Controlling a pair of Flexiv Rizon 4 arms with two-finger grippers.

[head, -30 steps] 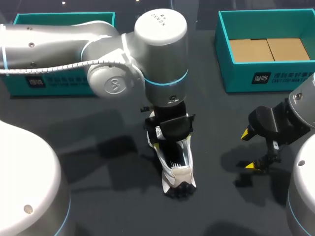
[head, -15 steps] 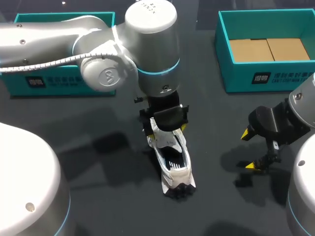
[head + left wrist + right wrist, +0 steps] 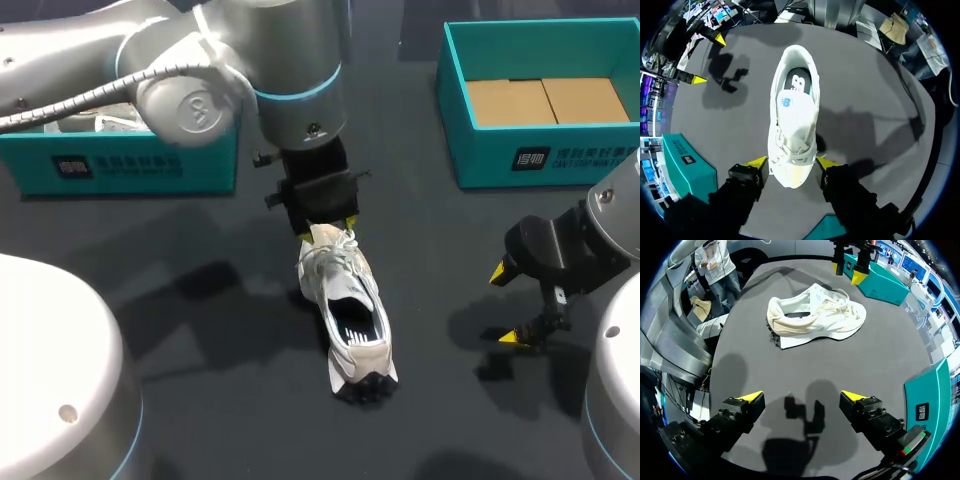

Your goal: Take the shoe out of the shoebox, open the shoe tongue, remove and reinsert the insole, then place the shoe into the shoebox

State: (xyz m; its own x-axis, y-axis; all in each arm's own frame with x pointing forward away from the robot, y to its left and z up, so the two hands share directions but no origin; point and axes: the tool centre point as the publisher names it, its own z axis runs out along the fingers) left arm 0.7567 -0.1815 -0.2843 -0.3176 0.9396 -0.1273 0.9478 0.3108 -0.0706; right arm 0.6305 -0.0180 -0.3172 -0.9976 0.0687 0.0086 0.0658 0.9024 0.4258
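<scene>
A white sneaker [image 3: 345,300] lies on the dark table, toe toward the back and heel toward me, also seen in the left wrist view [image 3: 792,120] and the right wrist view [image 3: 815,315]. Its dark insole [image 3: 799,82] shows through the opening. My left gripper [image 3: 325,228] stands over the toe. In its own view [image 3: 791,162] both yellow tips hover above the toe, one toward each side. My right gripper [image 3: 505,305] hangs open and empty to the shoe's right, well apart from it [image 3: 802,396].
A teal shoebox [image 3: 545,155] with a cardboard floor stands at the back right. A second teal box [image 3: 120,168] sits at the back left, partly hidden by my left arm, with something white inside. Bare tabletop lies between the shoe and the right gripper.
My left gripper moved back along the shoe from over its opening to the toe, and its fingers narrowed above the toe. The shoe and the right arm stayed put.
</scene>
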